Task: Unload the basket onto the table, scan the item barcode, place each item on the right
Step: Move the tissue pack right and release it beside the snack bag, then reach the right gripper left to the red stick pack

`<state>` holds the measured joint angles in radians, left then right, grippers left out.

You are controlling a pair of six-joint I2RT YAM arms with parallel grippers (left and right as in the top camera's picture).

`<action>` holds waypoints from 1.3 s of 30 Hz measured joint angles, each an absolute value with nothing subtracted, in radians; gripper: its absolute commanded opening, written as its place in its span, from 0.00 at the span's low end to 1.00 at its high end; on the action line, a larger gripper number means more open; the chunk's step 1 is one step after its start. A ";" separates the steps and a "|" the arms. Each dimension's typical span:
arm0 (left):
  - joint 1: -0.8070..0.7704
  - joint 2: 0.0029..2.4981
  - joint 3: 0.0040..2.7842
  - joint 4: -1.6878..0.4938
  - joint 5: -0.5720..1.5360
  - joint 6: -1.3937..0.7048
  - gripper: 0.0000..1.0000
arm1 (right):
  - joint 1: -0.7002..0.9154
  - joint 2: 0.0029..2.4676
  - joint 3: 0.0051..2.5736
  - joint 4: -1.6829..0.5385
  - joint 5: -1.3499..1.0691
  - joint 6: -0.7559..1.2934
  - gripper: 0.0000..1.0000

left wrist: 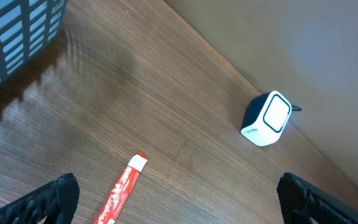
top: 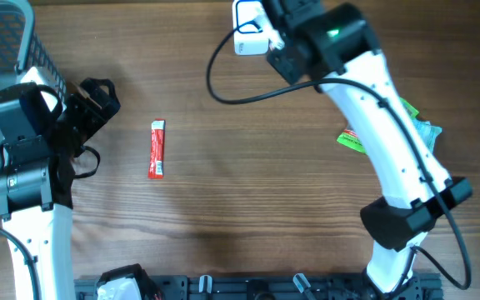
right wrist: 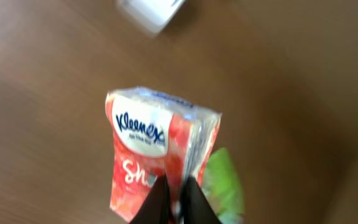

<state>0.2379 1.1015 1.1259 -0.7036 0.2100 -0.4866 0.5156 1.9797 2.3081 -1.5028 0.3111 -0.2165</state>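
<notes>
My right gripper [right wrist: 176, 200] is shut on the lower edge of a red and white Kleenex tissue pack [right wrist: 148, 149], held up above the table. The white barcode scanner [right wrist: 151, 12] lies just beyond the pack's top; it stands at the far edge of the table [top: 251, 37], right beside my right wrist [top: 323, 42], which hides the pack from overhead. My left gripper [left wrist: 179, 198] is open, with its fingers [left wrist: 55, 199] wide apart and nothing between them. It hovers near a red stick packet [left wrist: 122, 190] that lies flat on the wood [top: 157, 149].
A dark mesh basket [top: 7, 42] stands at the far left corner. A green packet [top: 350, 141] and more wrapped items [top: 423, 129] lie on the right, partly under my right arm. My right arm's black cable [top: 223, 79] loops over the table.
</notes>
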 measured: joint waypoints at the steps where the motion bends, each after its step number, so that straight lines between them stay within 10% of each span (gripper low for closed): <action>1: 0.238 1.102 1.126 -0.704 0.210 -0.487 1.00 | 0.493 1.987 2.300 -1.558 0.274 -0.154 0.04; 10: 0.238 1.102 1.126 -0.704 0.210 -0.487 1.00 | 0.317 2.028 1.959 -1.502 0.182 0.057 0.07; 13: 0.238 1.102 1.126 -0.704 0.210 -0.487 1.00 | 0.275 2.035 1.802 -1.406 0.176 0.077 0.35; 15: 0.238 1.102 1.126 -0.704 0.210 -0.487 1.00 | 0.255 2.037 1.740 -1.343 0.179 0.081 0.71; 18: 0.238 1.102 1.126 -0.704 0.210 -0.487 1.00 | 0.228 2.039 1.680 -1.266 0.196 0.089 0.79; 31: 0.238 1.102 1.126 -0.704 0.210 -0.487 1.00 | 0.262 2.039 1.642 -1.060 -0.189 0.102 0.82; 39: 0.238 1.102 1.126 -0.704 0.210 -0.487 1.00 | 0.551 2.039 1.642 -0.701 -0.348 0.342 0.83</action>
<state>0.2379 1.1015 1.1259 -0.7040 0.2100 -0.4866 0.5514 2.0388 1.6424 -0.7006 -0.3481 0.3416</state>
